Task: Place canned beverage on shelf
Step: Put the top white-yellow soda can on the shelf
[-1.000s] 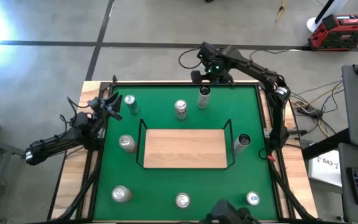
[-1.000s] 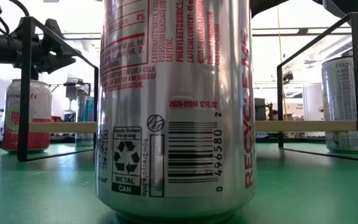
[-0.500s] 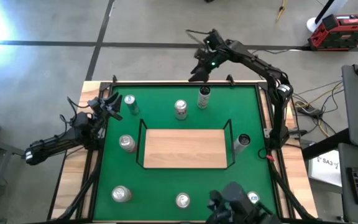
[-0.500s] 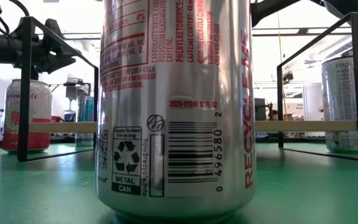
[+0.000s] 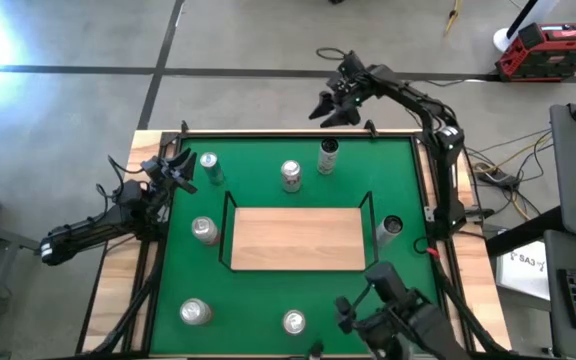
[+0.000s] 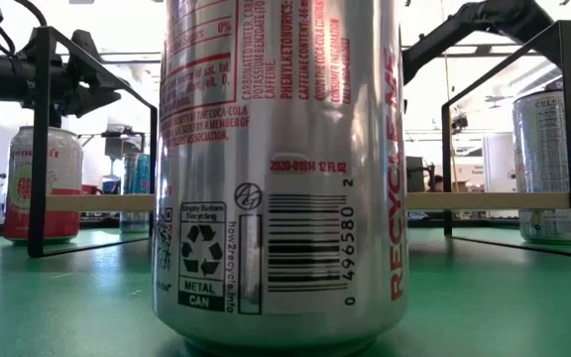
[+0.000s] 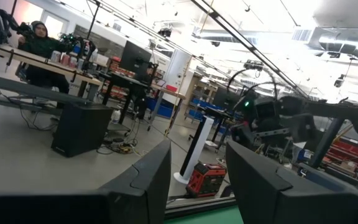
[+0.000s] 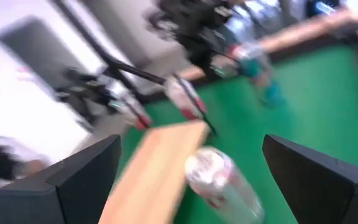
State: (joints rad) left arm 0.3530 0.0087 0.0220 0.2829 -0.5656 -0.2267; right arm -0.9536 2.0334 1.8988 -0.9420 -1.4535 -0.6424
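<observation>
The shelf (image 5: 293,238), a light-wood board in a black wire rail, lies in the middle of the green table and has nothing on it. Several canned beverages stand upright on the felt around it; two silver ones (image 5: 328,156) (image 5: 290,175) stand near the far edge. My right gripper (image 5: 329,109) hovers open over the far edge, beside those two. Its wrist view shows a blurred silver can (image 8: 219,180) and the board (image 8: 160,162) ahead of the wide-spread fingers. My left gripper (image 5: 181,170) waits at the table's left edge, its fingers a narrow gap apart (image 7: 197,149) with nothing between.
Other cans stand at the left (image 5: 209,166) (image 5: 204,230), the right (image 5: 389,228) and the near edge (image 5: 196,312) (image 5: 294,322). One silver can (image 6: 281,169) fills the low view. A dark piece of equipment (image 5: 398,315) reaches over the near right corner.
My right arm has swung out over the far edge and its wrist has rolled; the gripper stays open. In the low view the arm has come further into sight at the upper right. The dark equipment at the near edge has slid right, covering the can at the near right corner.
</observation>
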